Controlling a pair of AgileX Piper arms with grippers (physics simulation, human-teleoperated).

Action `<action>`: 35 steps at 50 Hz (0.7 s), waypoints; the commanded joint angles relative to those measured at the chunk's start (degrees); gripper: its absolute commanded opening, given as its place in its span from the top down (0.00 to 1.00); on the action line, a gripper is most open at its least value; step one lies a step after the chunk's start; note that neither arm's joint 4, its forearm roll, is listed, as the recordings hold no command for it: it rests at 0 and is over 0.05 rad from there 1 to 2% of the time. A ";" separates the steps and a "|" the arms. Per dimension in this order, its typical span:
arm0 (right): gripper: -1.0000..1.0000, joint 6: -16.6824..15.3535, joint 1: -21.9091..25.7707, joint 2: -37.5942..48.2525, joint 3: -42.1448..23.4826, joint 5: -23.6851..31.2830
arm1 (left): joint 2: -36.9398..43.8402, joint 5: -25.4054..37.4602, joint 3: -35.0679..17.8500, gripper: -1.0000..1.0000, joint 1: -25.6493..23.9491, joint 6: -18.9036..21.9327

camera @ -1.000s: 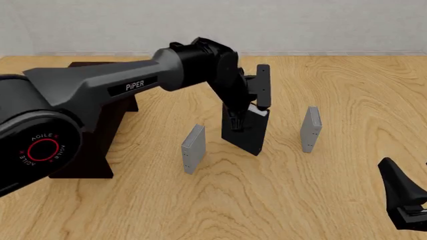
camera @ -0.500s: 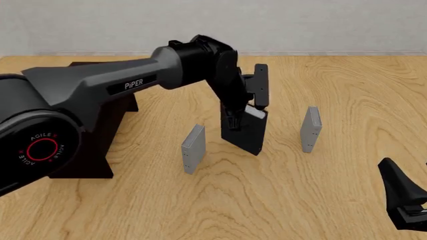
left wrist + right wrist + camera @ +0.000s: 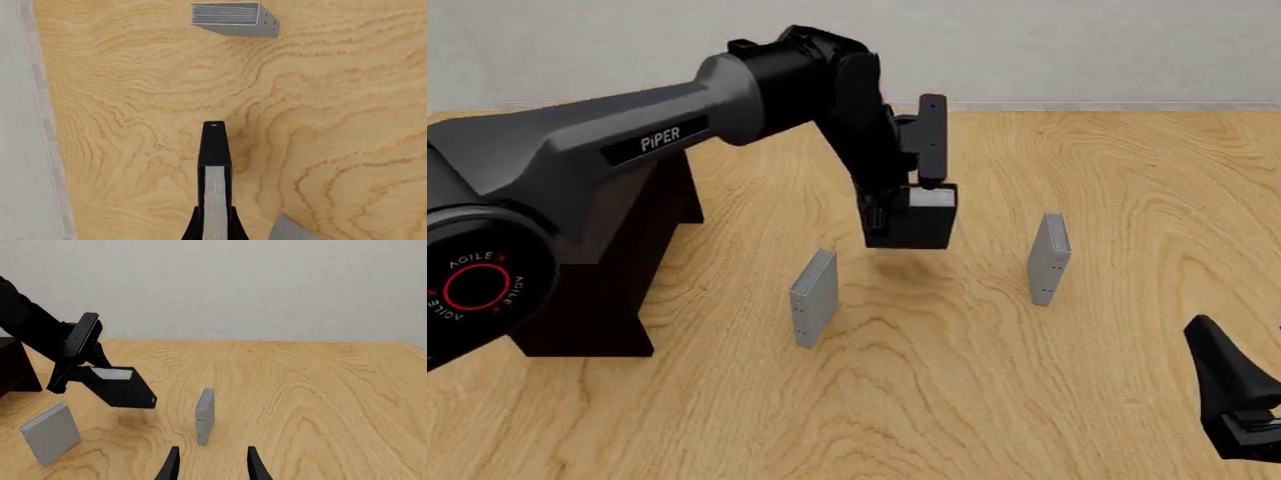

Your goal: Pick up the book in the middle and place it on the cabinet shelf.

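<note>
Black and thick, the book (image 3: 910, 224) hangs in the air above the wooden counter (image 3: 1121, 330), pinched at its upper edge by the left gripper (image 3: 918, 192), whose fingers are closed narrowly on its covers. In the front view it sits clear of the surface, with a soft shadow on the wood just below it. Its white page edges show at the top, beside the fingers. The left wrist view looks straight down the book's page edge (image 3: 214, 200), black covers on either side, with bare wood beyond.

Two thin grey books stand upright on the counter. One grey book (image 3: 813, 297) stands near and to the left of the lifted book; the other grey book (image 3: 1048, 257) stands to its right. Both are apart from the black book and from each other.

At the left of the counter stands the cabinet shelf (image 3: 601, 290), very dark brown and boxy, partly hidden behind the left arm. The book is well to the right of it, not on it.

The right gripper (image 3: 211, 465) is low at the near right, well away from the books. In its wrist view its two fingers (image 3: 171, 465) stand apart with nothing between them, pointing toward the right-hand grey book (image 3: 204, 415).
</note>
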 commanded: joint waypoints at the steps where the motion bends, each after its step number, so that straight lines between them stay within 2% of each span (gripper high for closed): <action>1: 0.00 -0.03 -0.15 0.06 0.00 -0.20 | -2.93 1.67 -3.10 1.00 1.74 3.62; 3: 0.00 0.05 -0.23 0.16 0.00 -0.36 | -4.13 -0.12 -2.19 1.00 2.16 5.42; 5: 0.00 0.02 -0.22 0.46 0.00 -0.69 | -3.86 -0.06 -4.15 1.00 2.78 5.36; 9: 0.00 -0.03 -0.15 2.49 0.00 -2.71 | -4.49 -0.55 -3.91 1.00 3.67 6.64; 12: 0.00 0.02 -0.21 6.43 0.00 -6.68 | -5.80 -1.16 -2.96 1.00 3.78 7.28; 13: 0.00 -0.03 -0.15 7.83 0.00 -8.03 | -7.33 -3.29 -0.52 1.00 3.73 8.74; 14: 0.00 -0.03 -0.15 8.19 0.00 -8.40 | -7.40 -3.37 -0.37 1.00 3.73 8.75; 17: 0.00 -0.24 -0.06 13.82 0.00 -13.98 | -8.81 -5.67 1.88 1.00 4.58 10.36; 20: 0.00 -0.29 -0.05 14.67 0.00 -14.85 | -8.54 -6.67 0.69 1.00 5.43 9.90; 21: 0.00 -0.52 -0.04 14.43 0.00 -14.61 | -10.37 -11.60 5.55 1.00 6.45 13.57; 22: 0.00 -0.52 -0.04 14.43 0.00 -14.61 | -10.47 -11.74 5.79 1.00 6.45 13.57; 24: 0.00 -0.44 -0.01 14.54 0.00 -14.73 | -10.34 -11.90 4.70 1.00 6.32 10.85; 26: 0.00 -0.48 0.07 14.93 0.00 -15.15 | -11.56 -15.87 7.64 1.00 7.52 12.45; 28: 0.00 -0.47 0.07 14.19 0.00 -14.46 | -11.88 -17.47 8.00 1.00 8.44 11.65; 31: 0.00 -0.31 0.01 12.26 0.00 -12.58 | -14.37 -26.71 14.80 1.00 12.28 15.62; 35: 0.00 -0.30 0.20 11.18 0.00 -11.54 | -17.75 -32.11 19.82 1.00 12.74 14.77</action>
